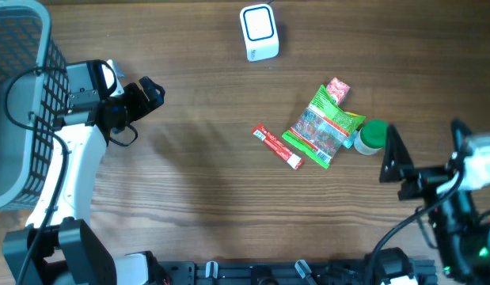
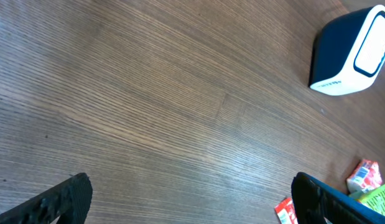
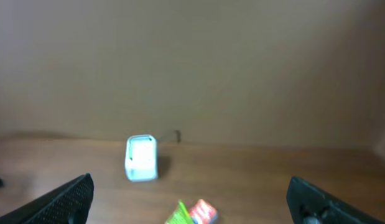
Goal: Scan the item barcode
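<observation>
Nearest the lens in each wrist view we note dark fingertips at the two bottom corners with a wide gap between them; both claws stand fully apart and hold nothing. The items lie untouched in a cluster right of the table's centre. A green packet lies flat. A small red packet sits at its far corner, and a red sachet lies just beside its near-left edge. A green-capped bottle sits against its right side. The scanner, white with a blue-rimmed face, stands well apart from them near the far edge. The right gripper hovers just right of the bottle. We see its wrist held level, the camera looking across the table toward the back wall, so the scanner shows upright in that view and the packets only at the bottom edge. The left gripper is on the far left, its forearm reaching up from the near edge and its fingers pointing right and tilted down at the wood, well apart from the items. A grey mesh basket stands just behind that arm at the table's left edge.
</observation>
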### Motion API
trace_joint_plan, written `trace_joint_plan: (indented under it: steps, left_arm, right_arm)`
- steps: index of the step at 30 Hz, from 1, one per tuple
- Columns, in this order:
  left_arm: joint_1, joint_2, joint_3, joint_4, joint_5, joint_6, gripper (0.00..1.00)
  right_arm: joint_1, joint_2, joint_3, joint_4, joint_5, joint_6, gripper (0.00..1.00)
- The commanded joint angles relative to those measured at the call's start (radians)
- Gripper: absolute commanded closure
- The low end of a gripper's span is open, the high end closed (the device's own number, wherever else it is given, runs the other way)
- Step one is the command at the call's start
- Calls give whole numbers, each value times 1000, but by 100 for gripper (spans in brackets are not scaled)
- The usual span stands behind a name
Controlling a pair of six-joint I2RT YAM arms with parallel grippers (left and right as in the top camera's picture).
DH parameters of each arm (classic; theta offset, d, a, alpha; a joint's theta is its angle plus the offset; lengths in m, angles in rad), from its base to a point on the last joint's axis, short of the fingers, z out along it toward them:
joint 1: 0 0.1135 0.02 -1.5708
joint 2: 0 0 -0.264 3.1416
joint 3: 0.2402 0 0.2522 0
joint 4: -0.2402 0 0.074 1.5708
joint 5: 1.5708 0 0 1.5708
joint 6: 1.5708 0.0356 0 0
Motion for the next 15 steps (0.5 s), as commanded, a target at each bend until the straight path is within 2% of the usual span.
trace_joint_plan:
  steps: [1,8,15]
  left_arm:
    - [5,7,1,3,-2,20,0]
    - [5,7,1,3,-3,20,0]
    - [5,7,1,3,-3,20,0]
  right_arm:
    - [-56,-168,-217,171,-32,-13,0]
    - [-120,-373,-624,734,-192,-10,0]
    - [-133,-423,-832,800,-188,24,0]
